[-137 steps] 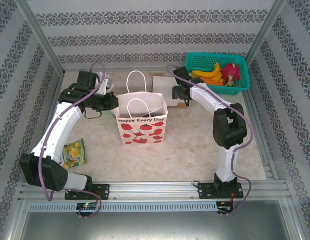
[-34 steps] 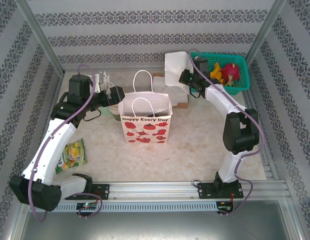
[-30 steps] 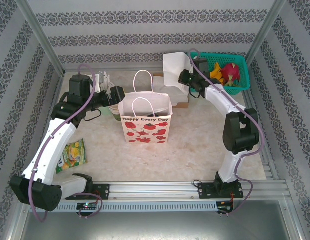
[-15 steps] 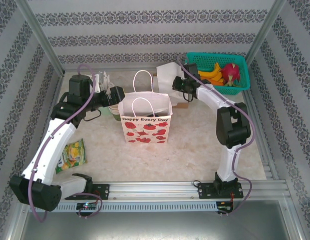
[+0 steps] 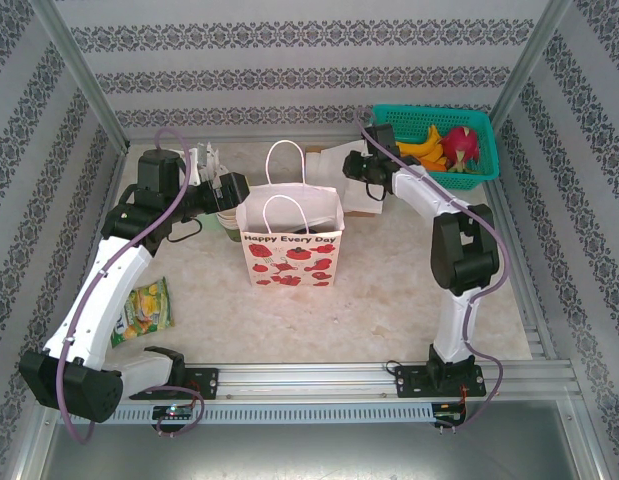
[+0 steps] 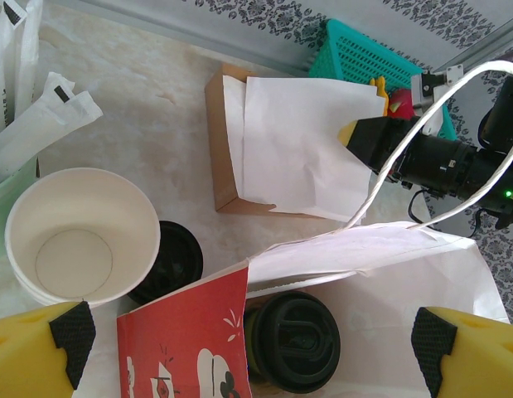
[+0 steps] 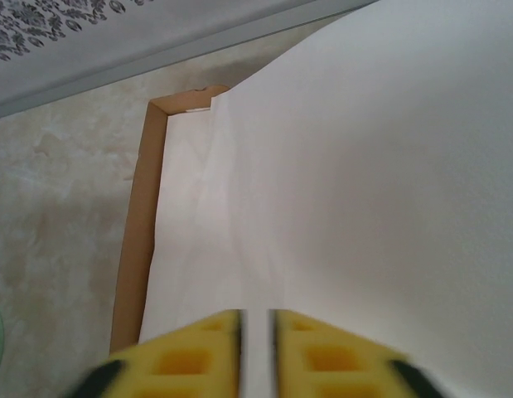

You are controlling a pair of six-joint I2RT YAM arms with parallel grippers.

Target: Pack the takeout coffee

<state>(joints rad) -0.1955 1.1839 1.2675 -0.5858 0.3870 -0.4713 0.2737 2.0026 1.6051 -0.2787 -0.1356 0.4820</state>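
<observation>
Two tools are at the far half of the worktop (image 5: 389,290). The left tool (image 6: 253,333) hangs at the left rim of the paper bag (image 5: 289,245), its yellow fingers (image 6: 41,356) spread wide apart and gripping nothing. In the left wrist view the takeout coffee (image 6: 293,340) stands upright inside the bag, black lid up. It sits below the tool and between the two spread fingers, touching neither.

Outside the bag, just beside its red-printed wall, stand the stacked lidless cups (image 6: 82,236) and another black lid (image 6: 169,261).

The right tool (image 7: 256,332) is behind the bag, at the edge of a white paper sheet (image 6: 297,141) that lies over a shallow cardboard tray (image 6: 219,141). Its fingers stand close together with only a thin slit between them, and the sheet runs into that slit. I cannot tell whether they are pinching the sheet. The coffee is well apart from this tool, with the bag's far wall between them.

A teal basket (image 5: 434,140) of fruit stands in the far right corner.
</observation>
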